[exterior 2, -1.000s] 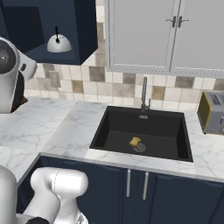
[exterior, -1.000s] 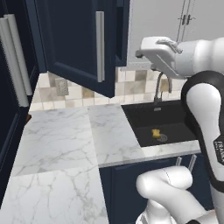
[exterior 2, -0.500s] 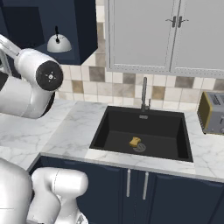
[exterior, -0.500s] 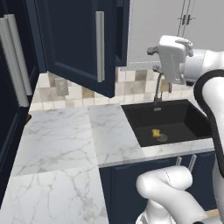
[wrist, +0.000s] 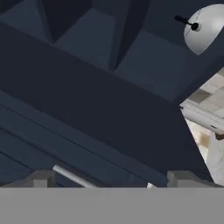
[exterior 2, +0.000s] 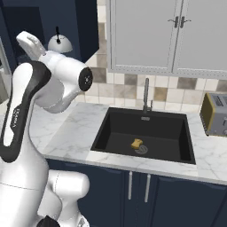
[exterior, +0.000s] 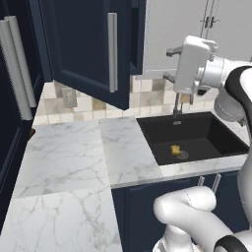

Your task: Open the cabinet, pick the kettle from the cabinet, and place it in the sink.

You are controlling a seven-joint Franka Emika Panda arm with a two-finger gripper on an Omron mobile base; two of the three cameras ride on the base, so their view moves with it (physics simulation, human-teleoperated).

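The kettle (exterior 2: 60, 43) sat inside the open cabinet (exterior: 93, 49), on its shelf, up and to the left of the sink (exterior 2: 146, 137). In the hand view the kettle (wrist: 204, 27) showed as a pale dome at the top right corner, cut off by the frame edge, with its black handle just visible. The cabinet door stood swung out over the counter (exterior: 69, 157), its silver handle (exterior: 112, 51) facing the left base camera.

The arm was raised high, level with the cabinet. From the left, the white hand block hung in front of the tiled wall above the faucet (exterior 2: 146, 95). From the right, the forearm and elbow reached up toward the cabinet opening, just beside the kettle. The gripper (wrist: 109, 178) was released, jaws wide apart and holding nothing; only the two dark fingertips (wrist: 41, 178) showed at the bottom of the hand view, apart from the kettle.

A small yellow object (exterior 2: 137, 143) lay in the sink; what it was could not be made out. A toaster (exterior 2: 215, 114) stood at the right, partly cut off.
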